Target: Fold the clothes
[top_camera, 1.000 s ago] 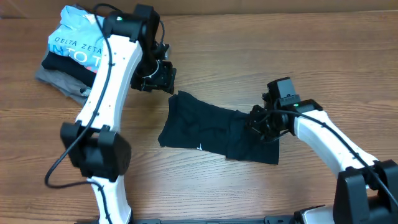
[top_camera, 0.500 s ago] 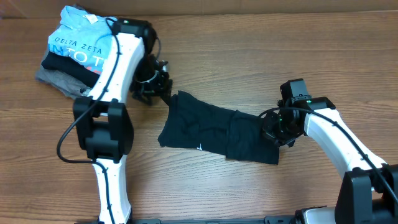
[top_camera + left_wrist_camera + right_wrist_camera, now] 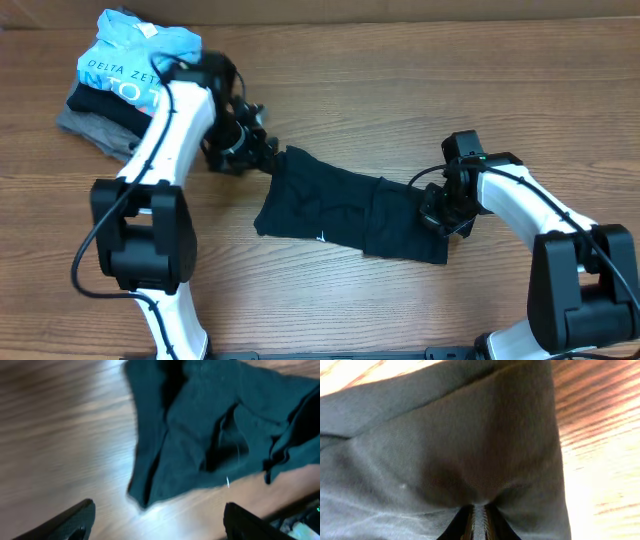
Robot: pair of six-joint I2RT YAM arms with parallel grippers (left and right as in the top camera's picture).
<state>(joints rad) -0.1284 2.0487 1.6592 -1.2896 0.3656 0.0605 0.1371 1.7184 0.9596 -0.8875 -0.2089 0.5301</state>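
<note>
The dark navy-black T-shirt [image 3: 345, 208] lies crumpled in a long strip across the middle of the wooden table, a small white mark near its front edge. My left gripper [image 3: 262, 148] is open and empty, just off the shirt's upper-left corner; in the left wrist view the shirt [image 3: 210, 425] lies ahead of the spread fingers [image 3: 157, 522]. My right gripper [image 3: 437, 213] is shut on a pinch of the shirt's right end; in the right wrist view the fabric [image 3: 470, 445] fills the frame and bunches between the closed fingers [image 3: 479, 519].
At the back left stands a pile: a light blue "DELTA ZETA" shirt [image 3: 125, 55] on a dark garment and a grey folded garment [image 3: 85, 128]. Bare wood table [image 3: 400, 90] surrounds the shirt.
My left arm has swung and its gripper has come down to the shirt's upper-left corner. My right gripper has shifted slightly right on the shirt's right end. The shirt has barely moved.
</note>
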